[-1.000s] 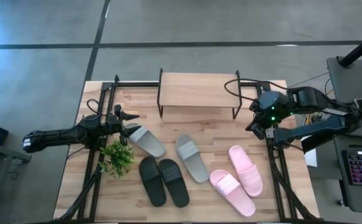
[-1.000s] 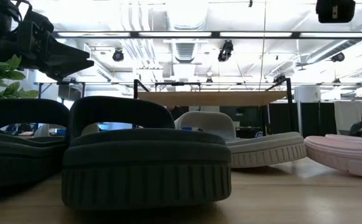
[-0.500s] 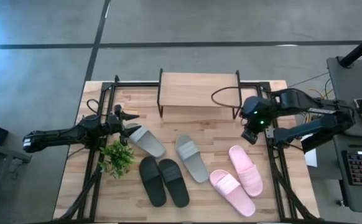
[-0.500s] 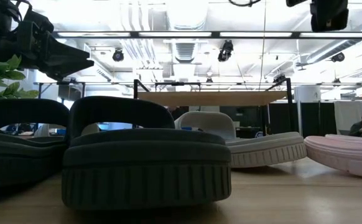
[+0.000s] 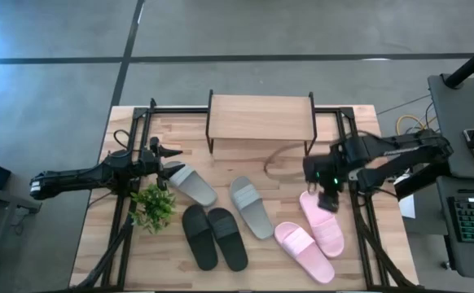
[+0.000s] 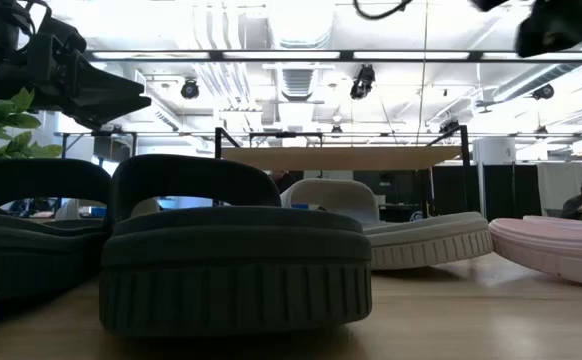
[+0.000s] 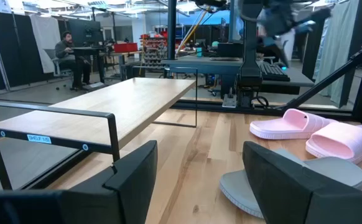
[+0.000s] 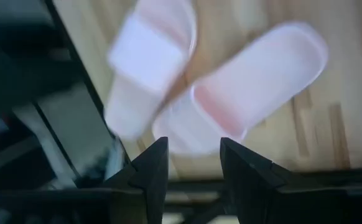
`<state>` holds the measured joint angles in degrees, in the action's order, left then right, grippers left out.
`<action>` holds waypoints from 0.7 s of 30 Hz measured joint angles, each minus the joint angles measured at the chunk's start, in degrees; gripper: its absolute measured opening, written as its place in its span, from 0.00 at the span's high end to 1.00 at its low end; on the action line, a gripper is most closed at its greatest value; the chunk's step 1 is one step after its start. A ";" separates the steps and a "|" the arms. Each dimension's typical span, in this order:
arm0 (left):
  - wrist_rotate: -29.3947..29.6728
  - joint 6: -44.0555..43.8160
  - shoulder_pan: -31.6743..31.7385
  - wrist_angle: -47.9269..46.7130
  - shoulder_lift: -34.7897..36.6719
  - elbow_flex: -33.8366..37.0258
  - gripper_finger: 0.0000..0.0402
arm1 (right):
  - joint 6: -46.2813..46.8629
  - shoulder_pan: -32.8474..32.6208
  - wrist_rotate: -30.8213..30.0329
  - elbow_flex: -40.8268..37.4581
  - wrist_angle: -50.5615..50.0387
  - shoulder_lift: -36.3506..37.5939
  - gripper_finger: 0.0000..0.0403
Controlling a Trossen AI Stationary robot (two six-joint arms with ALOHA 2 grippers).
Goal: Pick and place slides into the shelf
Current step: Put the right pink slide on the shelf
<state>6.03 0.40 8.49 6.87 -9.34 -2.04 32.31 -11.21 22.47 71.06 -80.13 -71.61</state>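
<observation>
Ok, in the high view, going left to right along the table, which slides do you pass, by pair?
Grey slide by the plant → black pair → second grey slide → pink pair, with the right pincer above the farther pink one.

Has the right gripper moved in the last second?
Yes. In the high view the right gripper has swung from beside the shelf toward the table's front, now over the pink slides.

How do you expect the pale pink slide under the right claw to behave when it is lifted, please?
The pale pink foam-like slide looks thick-soled, so probably light and fairly stiff. Its wide strap may flex if pinched. Lying flat, it seems unlikely to roll. The open right claw hovers above it.
</observation>
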 joint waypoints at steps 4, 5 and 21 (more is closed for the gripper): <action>0.00 0.01 -0.02 -0.02 0.00 0.00 0.44 | 0.95 -7.13 -2.47 -1.11 -1.45 -0.88 0.66; 0.02 0.02 0.00 0.00 0.00 0.00 0.44 | 1.70 -8.37 -3.65 -1.44 -1.51 -1.07 0.65; 0.02 0.00 0.00 -0.06 -0.02 0.00 0.44 | 2.10 -14.53 0.44 -13.75 12.50 -8.08 0.65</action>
<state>6.04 0.41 8.49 6.81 -9.37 -2.04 34.41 -25.74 22.92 57.31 -67.64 -79.68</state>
